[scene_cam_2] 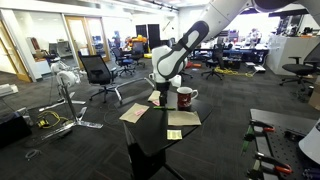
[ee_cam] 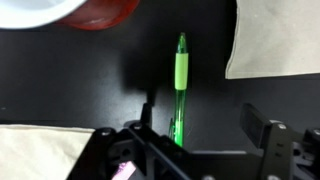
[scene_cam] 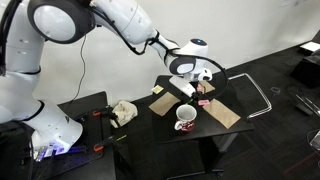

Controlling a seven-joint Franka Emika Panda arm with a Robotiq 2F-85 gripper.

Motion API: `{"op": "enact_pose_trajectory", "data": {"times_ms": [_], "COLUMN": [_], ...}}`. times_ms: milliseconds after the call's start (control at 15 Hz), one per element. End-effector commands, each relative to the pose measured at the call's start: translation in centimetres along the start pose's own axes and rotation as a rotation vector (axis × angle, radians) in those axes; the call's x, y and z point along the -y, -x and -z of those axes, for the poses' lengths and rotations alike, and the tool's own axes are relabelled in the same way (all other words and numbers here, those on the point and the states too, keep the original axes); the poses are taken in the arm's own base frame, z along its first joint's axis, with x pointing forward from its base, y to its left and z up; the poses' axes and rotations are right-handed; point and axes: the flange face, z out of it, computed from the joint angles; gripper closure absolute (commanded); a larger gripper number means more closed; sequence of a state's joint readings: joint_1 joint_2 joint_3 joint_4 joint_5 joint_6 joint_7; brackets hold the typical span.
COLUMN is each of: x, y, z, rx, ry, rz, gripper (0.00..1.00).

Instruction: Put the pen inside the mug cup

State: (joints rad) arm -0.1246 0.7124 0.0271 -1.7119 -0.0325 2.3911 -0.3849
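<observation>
Wrist view, pen end behind claw

Open office: grey floor, black swivel chair, white wall.

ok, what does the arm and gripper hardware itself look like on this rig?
The glossy white arm is built of rounded, bulbous segments with dark bands at the joints. A thin dark cable trails beside it, and a bluish light glows near the base. The black gripper has angular linkages and two blocky black fingers. No markings are readable.
</observation>
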Motion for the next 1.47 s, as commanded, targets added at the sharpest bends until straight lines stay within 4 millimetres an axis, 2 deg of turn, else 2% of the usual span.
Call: {"op": "enact_pose_trajectory", "data": {"times_ms": [0,400,533,1000,1200,1400], "x": [-0.3,-0.4,-0.5,-0.3,0.4,0.9], "y": [-0.6,-0.8,-0.8,-0.9,-0.8,-0.6], "z": [0.0,-0.1,-0.2,0.3,2.0,4.6], "rx": [0.001,0.001,0.002,0.004,-0.019,-0.034], "ry": [0.018,0.018,0.018,0.018,0.016,0.004], "rz": [-0.025,-0.027,-0.029,-0.029,-0.023,-0.036], "gripper": [0.41,0.88,1.00,0.97,0.97,0.97]}}
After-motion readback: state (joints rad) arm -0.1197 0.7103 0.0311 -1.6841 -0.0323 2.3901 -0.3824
